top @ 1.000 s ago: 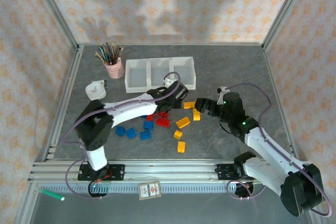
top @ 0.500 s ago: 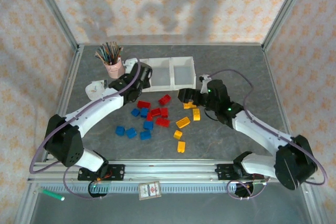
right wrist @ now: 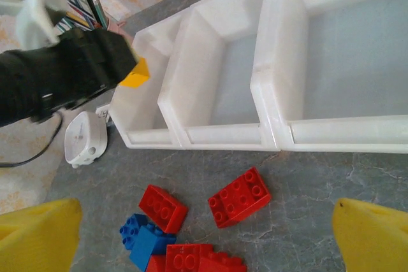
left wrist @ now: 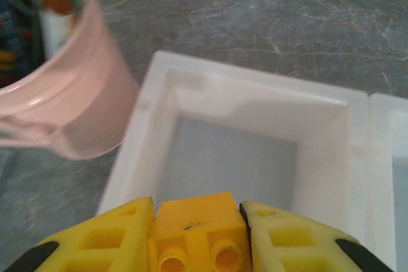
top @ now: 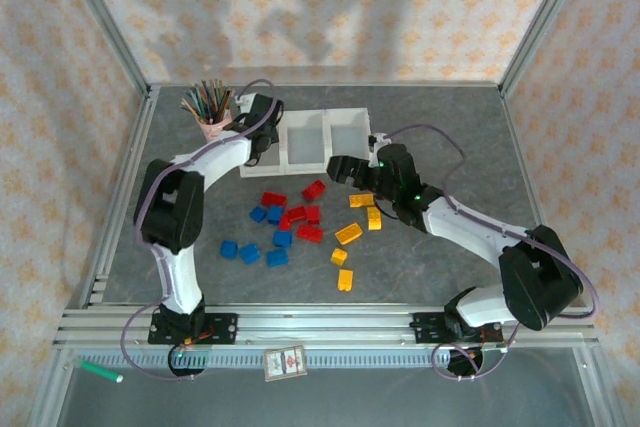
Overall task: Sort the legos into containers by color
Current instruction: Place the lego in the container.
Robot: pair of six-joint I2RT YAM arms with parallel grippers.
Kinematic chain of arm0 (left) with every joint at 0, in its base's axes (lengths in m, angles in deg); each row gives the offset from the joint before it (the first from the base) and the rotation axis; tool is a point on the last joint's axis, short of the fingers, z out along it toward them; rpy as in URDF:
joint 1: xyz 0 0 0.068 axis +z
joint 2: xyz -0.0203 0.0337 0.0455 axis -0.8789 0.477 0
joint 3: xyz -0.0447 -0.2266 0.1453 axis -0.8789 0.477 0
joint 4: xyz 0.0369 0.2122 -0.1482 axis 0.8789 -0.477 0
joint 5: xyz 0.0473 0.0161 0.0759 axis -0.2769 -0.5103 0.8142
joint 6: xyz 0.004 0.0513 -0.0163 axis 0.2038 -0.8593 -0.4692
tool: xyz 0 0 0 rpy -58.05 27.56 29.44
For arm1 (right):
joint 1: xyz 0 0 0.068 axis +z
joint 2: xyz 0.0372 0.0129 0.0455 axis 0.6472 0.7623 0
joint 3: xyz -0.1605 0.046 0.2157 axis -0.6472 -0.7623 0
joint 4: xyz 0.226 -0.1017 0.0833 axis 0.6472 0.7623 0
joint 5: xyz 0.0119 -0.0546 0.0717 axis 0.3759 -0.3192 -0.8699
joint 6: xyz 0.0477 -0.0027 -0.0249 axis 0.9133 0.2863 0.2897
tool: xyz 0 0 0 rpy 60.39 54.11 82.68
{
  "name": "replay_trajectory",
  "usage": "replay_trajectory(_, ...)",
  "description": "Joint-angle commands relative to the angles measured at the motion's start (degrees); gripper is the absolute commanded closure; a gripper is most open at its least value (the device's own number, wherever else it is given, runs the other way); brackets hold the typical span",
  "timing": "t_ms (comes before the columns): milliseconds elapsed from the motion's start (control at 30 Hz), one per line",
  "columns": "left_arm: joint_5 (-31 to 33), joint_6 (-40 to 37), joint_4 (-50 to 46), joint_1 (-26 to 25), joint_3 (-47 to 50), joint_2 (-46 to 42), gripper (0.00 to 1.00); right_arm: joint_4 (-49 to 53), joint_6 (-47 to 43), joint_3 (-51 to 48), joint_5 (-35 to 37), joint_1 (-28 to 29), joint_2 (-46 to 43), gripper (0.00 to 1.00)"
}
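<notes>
My left gripper [left wrist: 197, 246] is shut on a yellow-orange brick [left wrist: 196, 224] and hangs over the left bin [left wrist: 233, 157] of the white containers [top: 325, 137]. In the right wrist view that brick [right wrist: 136, 74] shows at the left bin's far corner. My right gripper [top: 335, 169] stands open in front of the bins, above the red bricks [right wrist: 239, 197]. Red [top: 273, 199], blue [top: 249, 253] and yellow-orange bricks [top: 348, 233] lie scattered on the table before the bins. The middle [right wrist: 223, 62] and right bins [right wrist: 344, 49] look empty.
A pink cup of pencils [top: 210, 117] stands just left of the bins, close to my left gripper. A small white device [right wrist: 83, 135] lies to the left of the left bin. Metal frame rails bound the table at both sides.
My left arm has swung from the front of the bins leftward and back, bringing the yellow-orange brick over the left bin. My right gripper has moved left toward the bins.
</notes>
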Motion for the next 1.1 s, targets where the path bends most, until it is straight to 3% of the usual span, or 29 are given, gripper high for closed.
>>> replay_trajectory(0, -0.18, -3.65, 1.91, 0.44, -4.21, 3.83, 0.66, -2.06, 0.00, 1.82, 2.14, 0.12, 0.82, 0.00)
replay_trajectory(167, -1.35, -5.19, 1.98, 0.54, -7.91, 8.40, 0.64, -0.85, -0.90, 2.95, 2.57, 0.12, 1.72, 0.00)
replay_trajectory(400, -2.71, -5.97, 0.57, 0.72, -10.88, 10.24, 0.50, 0.02, -2.10, 4.09, 2.84, 0.12, 1.39, 0.00)
replay_trajectory(633, -3.59, -5.46, -1.41, 0.71, -10.93, 8.25, 0.48, 0.67, -2.00, 4.95, 1.63, 0.12, 0.81, 0.00)
replay_trajectory(867, -9.70, -2.55, -2.16, 0.66, -6.33, 0.08, 0.50, 4.07, -3.21, 5.29, 3.27, 0.08, -3.32, 0.00)
replay_trajectory(1067, -17.54, 0.14, 0.02, -0.42, 4.48, -10.57, 0.50, 10.60, -2.75, 2.06, 4.87, -1.92, -7.80, 0.00)
